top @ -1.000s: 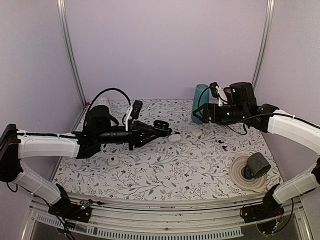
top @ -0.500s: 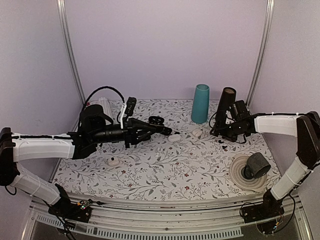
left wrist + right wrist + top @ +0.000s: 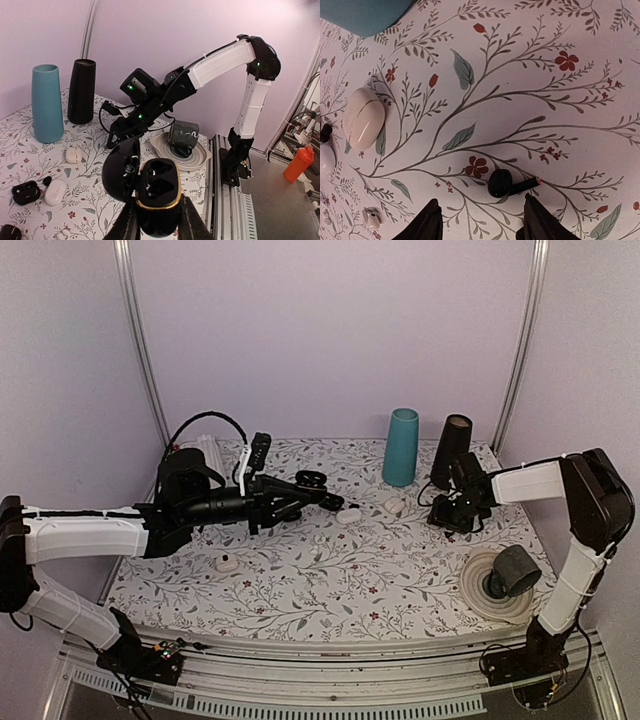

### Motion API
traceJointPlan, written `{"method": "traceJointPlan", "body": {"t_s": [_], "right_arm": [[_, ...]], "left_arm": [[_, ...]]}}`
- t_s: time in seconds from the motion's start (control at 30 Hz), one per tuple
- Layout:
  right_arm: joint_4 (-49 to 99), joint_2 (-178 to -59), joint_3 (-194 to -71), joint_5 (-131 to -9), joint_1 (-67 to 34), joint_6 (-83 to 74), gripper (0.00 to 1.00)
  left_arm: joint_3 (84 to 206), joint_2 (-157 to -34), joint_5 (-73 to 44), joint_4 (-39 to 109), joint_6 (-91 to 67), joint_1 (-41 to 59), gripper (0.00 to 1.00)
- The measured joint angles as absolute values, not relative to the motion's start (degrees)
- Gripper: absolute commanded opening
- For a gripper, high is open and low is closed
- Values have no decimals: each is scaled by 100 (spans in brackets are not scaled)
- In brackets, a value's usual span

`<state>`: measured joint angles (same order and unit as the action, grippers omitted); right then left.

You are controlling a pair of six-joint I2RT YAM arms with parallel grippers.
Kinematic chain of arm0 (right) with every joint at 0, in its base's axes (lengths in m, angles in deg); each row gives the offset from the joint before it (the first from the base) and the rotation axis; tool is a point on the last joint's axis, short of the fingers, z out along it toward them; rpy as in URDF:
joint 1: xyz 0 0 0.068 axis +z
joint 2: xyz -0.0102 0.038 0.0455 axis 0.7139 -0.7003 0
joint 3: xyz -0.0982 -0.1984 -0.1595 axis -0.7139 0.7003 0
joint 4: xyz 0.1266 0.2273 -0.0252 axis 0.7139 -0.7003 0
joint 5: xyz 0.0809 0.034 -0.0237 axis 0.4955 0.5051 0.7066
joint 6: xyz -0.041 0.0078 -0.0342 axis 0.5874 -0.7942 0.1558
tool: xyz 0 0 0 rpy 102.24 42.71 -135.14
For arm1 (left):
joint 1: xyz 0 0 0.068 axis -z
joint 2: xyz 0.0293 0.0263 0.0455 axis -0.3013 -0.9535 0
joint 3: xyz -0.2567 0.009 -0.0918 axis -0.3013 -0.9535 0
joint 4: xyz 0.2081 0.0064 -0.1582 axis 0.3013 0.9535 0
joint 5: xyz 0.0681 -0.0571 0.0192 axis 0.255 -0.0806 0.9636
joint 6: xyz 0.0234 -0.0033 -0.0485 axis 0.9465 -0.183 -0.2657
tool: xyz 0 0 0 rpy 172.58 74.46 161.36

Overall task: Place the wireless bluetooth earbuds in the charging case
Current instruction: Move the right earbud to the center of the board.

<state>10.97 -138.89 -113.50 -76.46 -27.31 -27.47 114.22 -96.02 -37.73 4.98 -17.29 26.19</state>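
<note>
Earbuds [image 3: 507, 184] are scattered over the flower-patterned bench [image 3: 570, 100]. The black one is laid on its side on the cloth, its stem pointed to the right in the right wrist view. It is framed between the two fingertips of the right pincer [image 3: 482, 222], which is spread wide; neither fingertip is seen touching it. A small white earbud [image 3: 371, 216] is found farther left, beside a closed white case [image 3: 363, 125].

A black charging case [image 3: 157, 192] is pinched by its lower half in the left pincer [image 3: 159, 212] and is held up above the bench. Its lid is swung open to the left, and two empty wells are shown inside a gold-edged rim.

At the back of the bench a teal vase [image 3: 402, 447] and a black vase [image 3: 452, 450] are stood upright side by side. Near the front right corner a dark mug [image 3: 515, 570] is laid tilted on a pale plate [image 3: 478, 595].
</note>
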Motion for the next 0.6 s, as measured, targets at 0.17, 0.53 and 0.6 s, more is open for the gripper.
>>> {"method": "traceJointPlan", "body": {"t_s": [0.17, 0.53, 0.6], "right_arm": [[1073, -14103, -11457, -7808, -2738, -2695, 52], [1000, -14073, -11370, -8278, -2644, -2684, 54], [1016, -13992, -11263, -8306, -2644, -2691, 53]], "left_arm": [[11422, -9602, -3775, 498, -1731, 2615, 0], [11422, -9602, -3782, 496, -1751, 2615, 0], [11422, -9602, -3786, 496, -1751, 2615, 0]]}}
